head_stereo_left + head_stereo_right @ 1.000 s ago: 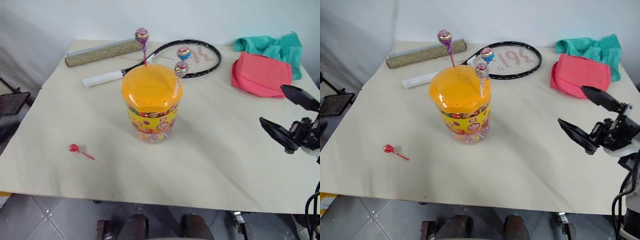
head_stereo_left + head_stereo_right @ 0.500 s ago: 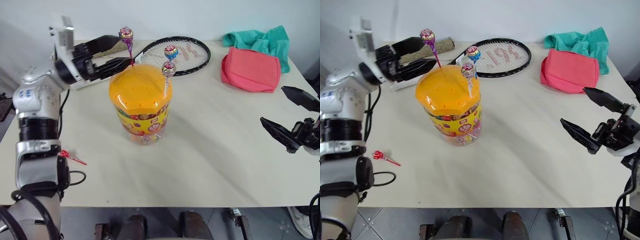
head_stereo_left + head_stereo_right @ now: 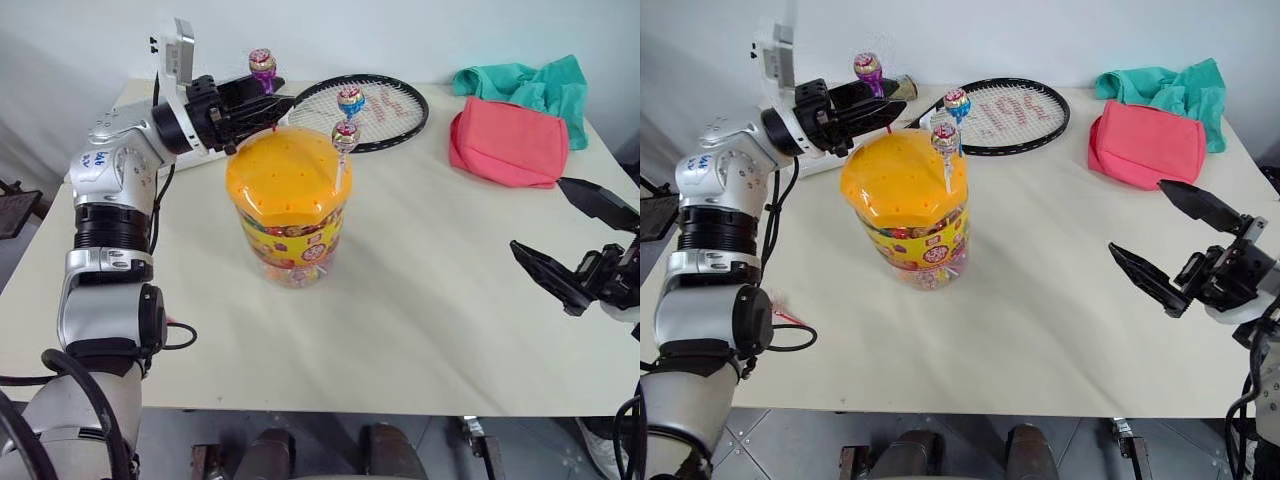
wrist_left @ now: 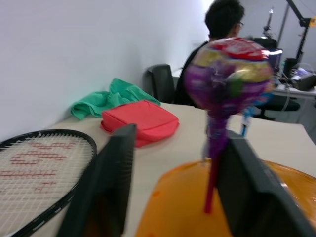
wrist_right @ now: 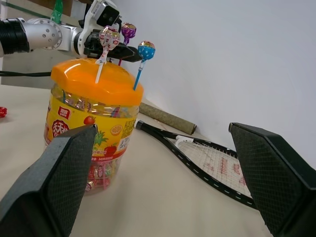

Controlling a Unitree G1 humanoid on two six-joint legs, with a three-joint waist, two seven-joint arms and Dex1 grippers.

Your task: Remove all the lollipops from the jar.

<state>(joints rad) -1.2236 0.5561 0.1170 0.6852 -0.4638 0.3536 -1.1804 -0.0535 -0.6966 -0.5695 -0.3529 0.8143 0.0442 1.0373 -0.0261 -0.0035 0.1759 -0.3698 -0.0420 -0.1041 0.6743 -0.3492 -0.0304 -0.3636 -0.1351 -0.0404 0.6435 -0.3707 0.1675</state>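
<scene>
**A:** Lollipops first: where does the left gripper (image 3: 262,108) stand?

**B:** It has swung in from off the counter (image 3: 420,300) to the back of the jar (image 3: 288,205), and its fingers (image 4: 111,187) have narrowed around the purple stick of the pink lollipop (image 3: 262,65). In the left wrist view one finger touches the stick and the other looks just apart, so I cannot tell if the grip is complete.

**A:** So the second extraction is starting?

**B:** I judge so. The blue lollipop (image 3: 350,101) and silver lollipop (image 3: 346,134) stand in the orange lid; the red lollipop (image 5: 2,111) already lies on the counter. The right gripper (image 3: 575,240) waits wide open, well apart.

**A:** Any writing?

**B:** Red lettering on the racket (image 3: 385,100) strings and a small red logo on the jar's yellow label, both unreadable.
</scene>
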